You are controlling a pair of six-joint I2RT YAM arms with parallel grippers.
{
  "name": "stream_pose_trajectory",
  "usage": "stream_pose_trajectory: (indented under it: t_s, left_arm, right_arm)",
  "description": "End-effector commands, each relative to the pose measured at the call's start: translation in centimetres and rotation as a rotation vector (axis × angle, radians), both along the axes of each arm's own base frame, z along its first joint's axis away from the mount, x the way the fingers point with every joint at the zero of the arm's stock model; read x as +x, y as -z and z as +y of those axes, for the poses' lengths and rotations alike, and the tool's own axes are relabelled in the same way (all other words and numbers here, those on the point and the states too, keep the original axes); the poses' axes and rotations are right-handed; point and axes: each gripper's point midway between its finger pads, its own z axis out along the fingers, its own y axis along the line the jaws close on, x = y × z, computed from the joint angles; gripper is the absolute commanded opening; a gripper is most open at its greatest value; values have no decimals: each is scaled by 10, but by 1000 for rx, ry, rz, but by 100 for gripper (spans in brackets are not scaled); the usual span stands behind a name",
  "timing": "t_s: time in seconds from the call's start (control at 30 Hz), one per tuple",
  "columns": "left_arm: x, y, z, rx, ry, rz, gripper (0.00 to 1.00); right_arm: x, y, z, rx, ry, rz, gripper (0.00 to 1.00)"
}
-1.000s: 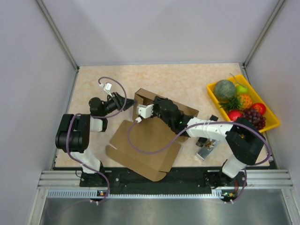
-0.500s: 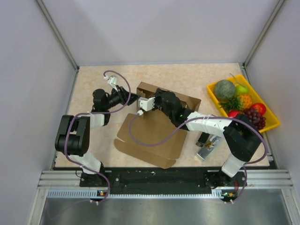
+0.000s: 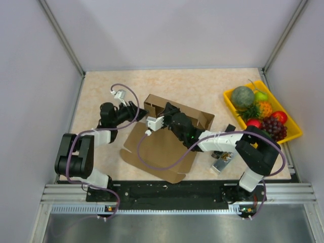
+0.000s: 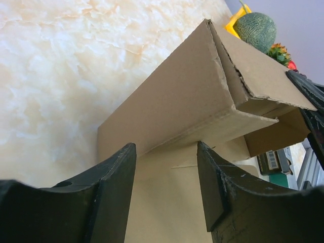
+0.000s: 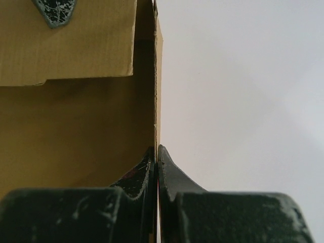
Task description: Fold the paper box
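The paper box (image 3: 159, 147) is brown cardboard, half flat on the table with its far walls standing upright. My right gripper (image 3: 163, 110) reaches in from the right and is shut on the thin edge of an upright wall (image 5: 101, 116); its fingertips (image 5: 157, 152) pinch that edge. My left gripper (image 3: 140, 109) sits low at the box's left corner. Its jaws (image 4: 166, 157) stand open, with the flat panel and the raised wall (image 4: 182, 96) just beyond them and nothing clamped between.
A yellow tray (image 3: 291, 132) of plastic fruit stands at the right edge, and its melon (image 4: 256, 29) shows past the box. A small silver and black object (image 3: 223, 161) lies near the right arm. Grey walls enclose the table.
The box has slid and turned slightly leftward, and its near flap is pulled in from the left. Both grippers shifted with it; the right stays clamped, the left stays open.
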Motion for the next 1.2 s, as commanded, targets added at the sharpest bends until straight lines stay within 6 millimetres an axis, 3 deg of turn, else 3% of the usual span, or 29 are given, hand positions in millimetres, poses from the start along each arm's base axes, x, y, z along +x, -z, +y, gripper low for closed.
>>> stream_pose_trajectory:
  t_s: [0.0, 0.37, 0.5, 0.53, 0.63, 0.9, 1.03, 1.17]
  left_arm:
    - [6, -6, 2, 28, -3, -48, 56]
    - [-9, -8, -6, 134, -34, -144, 57]
    - [4, -12, 1, 208, -145, -185, 54]
    - [5, -6, 3, 233, -145, -157, 53]
    - [20, -12, 2, 259, -146, -166, 52]
    - [31, -18, -7, 261, -110, -210, 59]
    - [37, -19, -16, 271, -99, -230, 45]
    - [36, -17, -22, 332, -156, -249, 41]
  right_arm:
    - [-8, 10, 3, 5, -6, 9, 0]
    - [-12, 10, 11, 35, -29, 51, 0]
    - [-13, 6, 11, 47, -38, 57, 0]
    - [-15, 7, 12, 48, -42, 62, 0]
    - [-16, 5, 13, 53, -53, 68, 0]
    - [-18, 8, 17, 51, -81, 96, 0]
    - [-19, 5, 17, 58, -84, 94, 0]
    - [-20, 4, 17, 61, -84, 95, 0]
